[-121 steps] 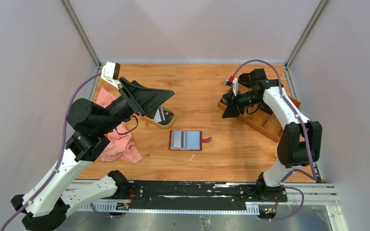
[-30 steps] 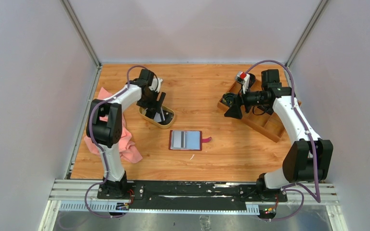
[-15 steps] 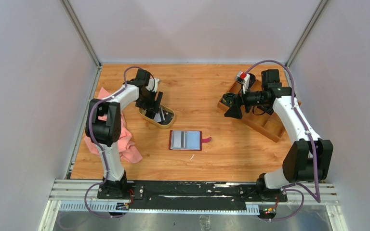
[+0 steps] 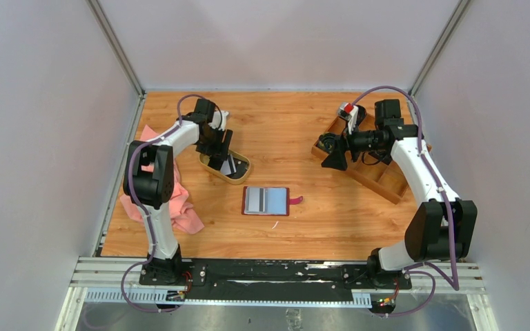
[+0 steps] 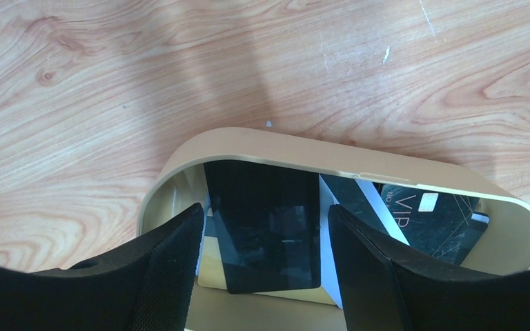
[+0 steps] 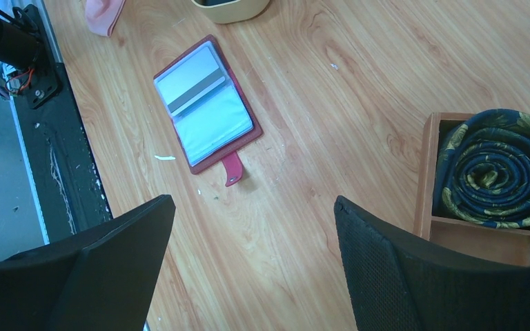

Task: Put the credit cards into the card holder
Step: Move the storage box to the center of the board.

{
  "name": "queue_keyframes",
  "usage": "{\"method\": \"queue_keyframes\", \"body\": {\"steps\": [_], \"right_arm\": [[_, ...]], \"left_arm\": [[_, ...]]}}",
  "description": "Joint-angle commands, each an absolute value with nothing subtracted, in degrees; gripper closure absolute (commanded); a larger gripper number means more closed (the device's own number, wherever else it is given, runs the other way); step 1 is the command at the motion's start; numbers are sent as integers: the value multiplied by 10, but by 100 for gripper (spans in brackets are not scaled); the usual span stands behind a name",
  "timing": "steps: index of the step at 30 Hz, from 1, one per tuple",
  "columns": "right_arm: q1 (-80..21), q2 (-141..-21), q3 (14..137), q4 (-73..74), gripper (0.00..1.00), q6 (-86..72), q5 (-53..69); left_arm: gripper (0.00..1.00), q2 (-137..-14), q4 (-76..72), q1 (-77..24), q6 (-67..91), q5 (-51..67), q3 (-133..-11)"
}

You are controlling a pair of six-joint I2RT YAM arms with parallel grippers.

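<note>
So, the left arm runs up the left side of the overhead view, bends at the elbow and folds in toward the centre, with its wrist tipped down over the oval tan dish in the upper left-middle of the table. The left gripper is down at the dish. In its wrist view the left gripper has its claw spread fairly wide, one finger on each side of a black card that leans against the dish's inner wall. A sliver of white shows between the card and the right-hand finger, so I wouldn't call it a grip.

The rest of the credit cards are in the same dish. There's a white card just right of the black one, and another dark one with "VIP" lettering toward the right end.

The card holder lies open and flat in the middle of the overhead frame, well apart from both arms, and its snap tab sticks out to the right. The right wrist view has it upper left.

The right arm climbs the right side and bends back left. The right gripper hangs by the left end of the wooden tray, claw wide with nothing in it. A rolled dark tie sits in one compartment of the tray. A pink cloth is bunched by the left arm.
</note>
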State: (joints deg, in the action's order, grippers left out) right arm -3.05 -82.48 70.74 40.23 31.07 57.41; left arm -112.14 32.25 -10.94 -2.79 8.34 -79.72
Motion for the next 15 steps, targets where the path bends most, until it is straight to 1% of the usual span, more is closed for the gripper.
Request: {"method": "queue_keyframes", "body": {"steps": [1, 7, 11, 15], "right_arm": [[-19, -827, 700, 405, 11, 317, 590], [-17, -826, 699, 405, 11, 317, 593], [-15, -825, 699, 406, 11, 317, 595], [-14, -825, 700, 405, 11, 317, 595]], "left_arm": [[34, -1155, 348, -109, -27, 97, -785], [39, -1148, 344, -109, -24, 114, -785], [48, -1138, 331, -109, -18, 130, -779], [52, -1130, 326, -109, -15, 133, -777]]}}
